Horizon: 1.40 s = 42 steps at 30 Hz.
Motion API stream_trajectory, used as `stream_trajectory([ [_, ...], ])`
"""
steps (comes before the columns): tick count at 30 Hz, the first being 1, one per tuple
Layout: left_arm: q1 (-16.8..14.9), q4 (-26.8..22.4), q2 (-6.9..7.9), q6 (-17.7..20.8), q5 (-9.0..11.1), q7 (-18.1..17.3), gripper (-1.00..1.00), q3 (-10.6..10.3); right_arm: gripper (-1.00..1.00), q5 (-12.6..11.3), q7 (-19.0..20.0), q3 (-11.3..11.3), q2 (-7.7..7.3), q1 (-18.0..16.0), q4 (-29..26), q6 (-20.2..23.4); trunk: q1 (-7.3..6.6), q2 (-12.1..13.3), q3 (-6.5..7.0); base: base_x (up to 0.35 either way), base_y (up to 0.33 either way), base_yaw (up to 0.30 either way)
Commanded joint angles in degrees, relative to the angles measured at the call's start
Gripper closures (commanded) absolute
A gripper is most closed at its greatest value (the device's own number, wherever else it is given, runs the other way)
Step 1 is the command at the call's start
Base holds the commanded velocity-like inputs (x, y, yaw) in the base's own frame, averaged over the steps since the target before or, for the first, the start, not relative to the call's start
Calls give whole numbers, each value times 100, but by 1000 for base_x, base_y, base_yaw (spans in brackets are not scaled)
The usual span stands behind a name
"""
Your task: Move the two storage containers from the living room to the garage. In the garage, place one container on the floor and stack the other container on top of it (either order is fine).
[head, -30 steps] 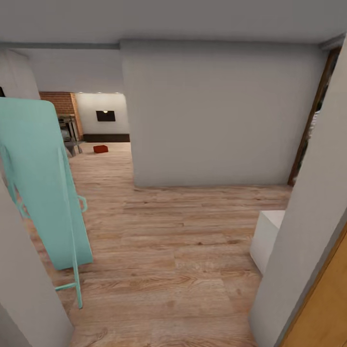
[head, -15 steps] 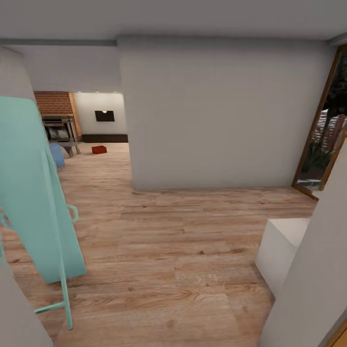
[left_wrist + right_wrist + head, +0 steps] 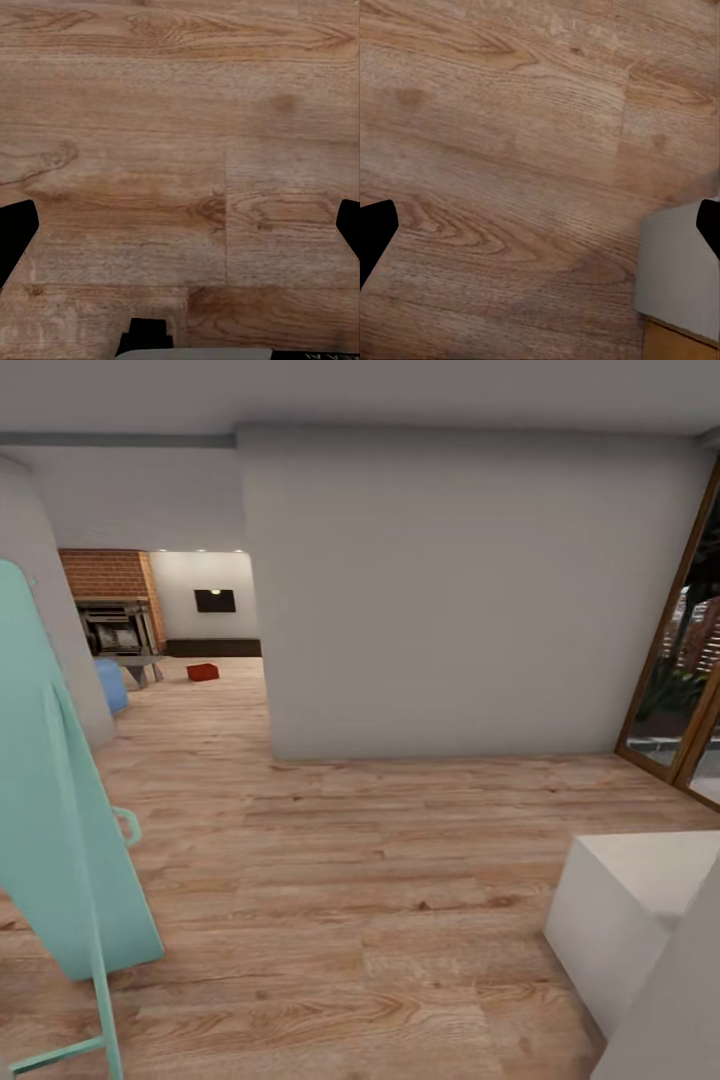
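One orange-red storage container (image 3: 203, 672) sits small and far off on the light wood plank floor of the living room, beyond the hallway opening at the left of the head view. Over bare planks, my left gripper (image 3: 180, 231) is open, its dark fingertips (image 3: 16, 232) wide apart at the picture's two sides with nothing between them. My right gripper (image 3: 540, 229) is open the same way above the planks, beside the corner of a grey-white wall base (image 3: 679, 274). Nothing is held.
A turquoise ironing board (image 3: 55, 810) leans at the near left. A white box (image 3: 625, 905) stands at the near right. A large white wall block (image 3: 450, 600) faces me, with a glass door (image 3: 690, 680) to its right. Far left are a brick fireplace (image 3: 115, 610) and a blue seat (image 3: 112, 685).
The whole view has shifted as the robot rolled forward out of a doorway: the near door frame at right has dropped out, the glass door and fireplace have come more fully into sight.
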Motion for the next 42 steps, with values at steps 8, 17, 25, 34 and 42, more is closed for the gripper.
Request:
stream_trajectory([
  [8,2,-9,1,0,60,-41,-100,3,-100,6,-3,8,-3,-2,3,-48,4,-2,-5,329,0,0],
  [17,2,-7,1,0,60,-40,-100,3,-100,6,-19,20,-1,-1,3,-43,4,-2,-5,329,0,178],
  [25,2,-7,1,0,60,-40,-100,3,-100,15,-19,15,2,-3,3,-71,4,-2,-5,329,0,184],
  [34,2,-9,1,0,60,-38,-100,3,-100,18,-12,35,-1,-1,3,-78,4,-2,-5,329,0,10],
  [42,2,-12,1,-4,60,-37,-100,3,-100,18,-11,23,2,-2,3,-78,4,-2,-5,329,0,0],
])
